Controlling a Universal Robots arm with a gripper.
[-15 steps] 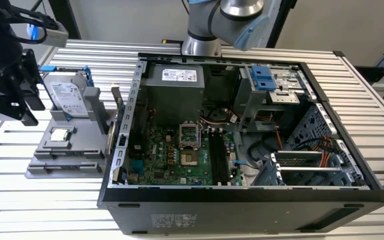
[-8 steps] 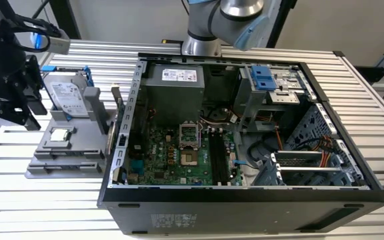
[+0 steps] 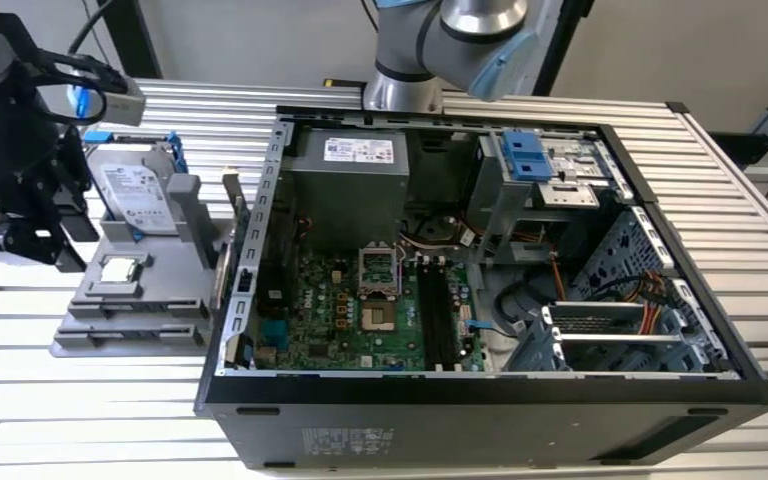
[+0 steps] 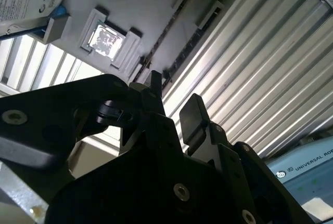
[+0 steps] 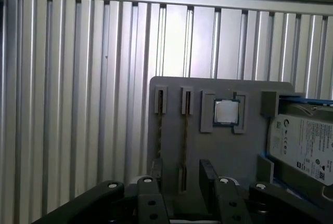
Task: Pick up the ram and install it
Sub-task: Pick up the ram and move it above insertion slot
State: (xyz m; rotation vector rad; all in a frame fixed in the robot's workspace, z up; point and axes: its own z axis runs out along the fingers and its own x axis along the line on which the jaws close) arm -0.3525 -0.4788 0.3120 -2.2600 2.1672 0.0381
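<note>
exterior view: your pincer (image 3: 48, 245) is hanging above the ribbed counter (image 3: 77, 420) at the exterior view's left, just beside a grey holder (image 3: 97, 300). from here you cannot tell how its jaws are standing. the holder is carrying a silver hard drive (image 3: 137, 190) propped upright and, below it, a small square processor (image 3: 120, 268) lying flat. at the exterior view's right of the holder, an open computer case (image 3: 491, 410) is lying on its side and showing its green motherboard (image 3: 344, 300) with long black slots (image 3: 438, 310). the base of another arm (image 3: 404, 85) is standing behind the case.

first wrist view: you are looking down on the holder. the ram (image 5: 184, 141) is standing on edge in a narrow slot and showing as a thin brownish line. a neighbouring slot (image 5: 159, 102) is showing a fainter line of the same kind. the pincer is standing wide open and holding nothing. its two dark fingers (image 5: 208, 174) are sitting one to each side of the ram's line, clear of it. the processor is lying in its pocket just beyond the slots, and the hard drive with its white label is sitting past that.

second wrist view: you are seeing the pincer from behind, its fingers parted with open space between them and nothing in their grip. beyond the fingertips the two slots are running across the grey holder, with the processor gleaming beside them and the ribbed counter lying alongside.
</note>
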